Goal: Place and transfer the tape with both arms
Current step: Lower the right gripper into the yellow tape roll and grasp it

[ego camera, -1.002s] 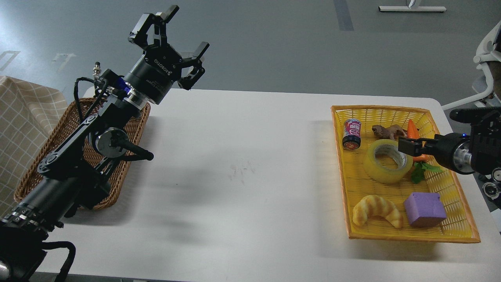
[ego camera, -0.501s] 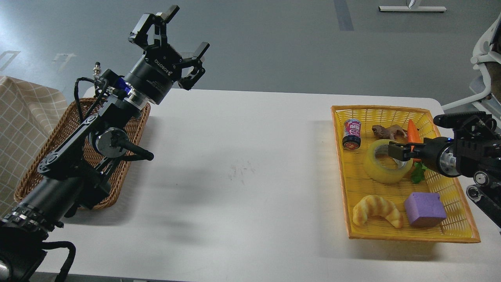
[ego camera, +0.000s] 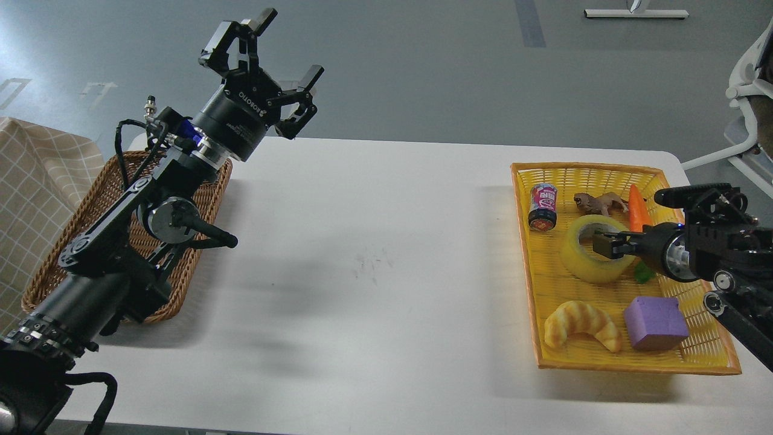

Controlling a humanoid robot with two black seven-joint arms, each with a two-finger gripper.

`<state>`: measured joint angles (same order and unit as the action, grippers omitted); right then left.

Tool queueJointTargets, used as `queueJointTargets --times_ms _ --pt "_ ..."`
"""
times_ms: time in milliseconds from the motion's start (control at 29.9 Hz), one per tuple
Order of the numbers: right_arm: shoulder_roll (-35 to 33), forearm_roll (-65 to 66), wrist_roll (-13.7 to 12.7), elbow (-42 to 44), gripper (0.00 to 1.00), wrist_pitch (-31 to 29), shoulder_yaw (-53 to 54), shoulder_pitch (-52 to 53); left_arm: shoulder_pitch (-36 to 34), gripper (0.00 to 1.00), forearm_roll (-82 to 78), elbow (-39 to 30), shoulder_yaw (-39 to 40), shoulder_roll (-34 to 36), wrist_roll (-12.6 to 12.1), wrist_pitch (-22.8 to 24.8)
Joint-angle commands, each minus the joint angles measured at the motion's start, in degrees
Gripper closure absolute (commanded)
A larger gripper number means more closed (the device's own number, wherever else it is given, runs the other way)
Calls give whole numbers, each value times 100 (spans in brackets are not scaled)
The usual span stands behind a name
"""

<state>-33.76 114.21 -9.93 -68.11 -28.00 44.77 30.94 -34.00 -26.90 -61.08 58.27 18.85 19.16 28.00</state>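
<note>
The tape (ego camera: 578,261), a translucent yellow roll with a grey-white core, lies flat in the yellow basket (ego camera: 524,266) at the right of the white table. My right gripper (ego camera: 606,244) comes in from the right and sits low over the roll's core. It is small and dark, with its fingers mostly open; I cannot tell whether they touch the tape. My left gripper (ego camera: 275,57) is raised high above the table's back left, with its fingers spread open and empty.
The yellow basket also holds a small can (ego camera: 543,207), a brown toy animal (ego camera: 598,202), a carrot (ego camera: 636,208), a croissant (ego camera: 581,323) and a purple block (ego camera: 655,322). A brown wicker basket (ego camera: 216,187) sits at the left under my left arm. A checked cloth (ego camera: 36,175) lies at the far left.
My right arm has moved left and a little down, bringing its gripper from beside the tape's right rim to over its core. The left arm has not moved.
</note>
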Motion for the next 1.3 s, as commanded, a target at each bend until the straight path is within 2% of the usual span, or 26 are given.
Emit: queueJointTargets --times_ms 0,334,501,601,869,902,936,1270 --pt "45 14 0 96 17 0 -3 8 7 2 0 0 0 14 0 0" --pt "62 14 0 228 28 0 -21 44 7 2 0 0 9 5 0 0" --pt "176 5 9 403 41 0 -21 52 7 2 0 0 9 14 0 0" --pt "185 5 0 465 41 0 -21 52 -2 2 0 0 18 14 0 0" --pt "185 -4 0 474 77 0 -108 114 7 2 0 9 18 14 0 0" --pt "176 -13 9 474 93 0 -204 166 7 2 0 9 18 14 0 0" --pt "159 -13 0 474 100 0 -301 254 7 2 0 9 18 14 0 0" --pt "124 -92 9 351 100 0 -390 421 16 2 0 9 0 14 0 0"
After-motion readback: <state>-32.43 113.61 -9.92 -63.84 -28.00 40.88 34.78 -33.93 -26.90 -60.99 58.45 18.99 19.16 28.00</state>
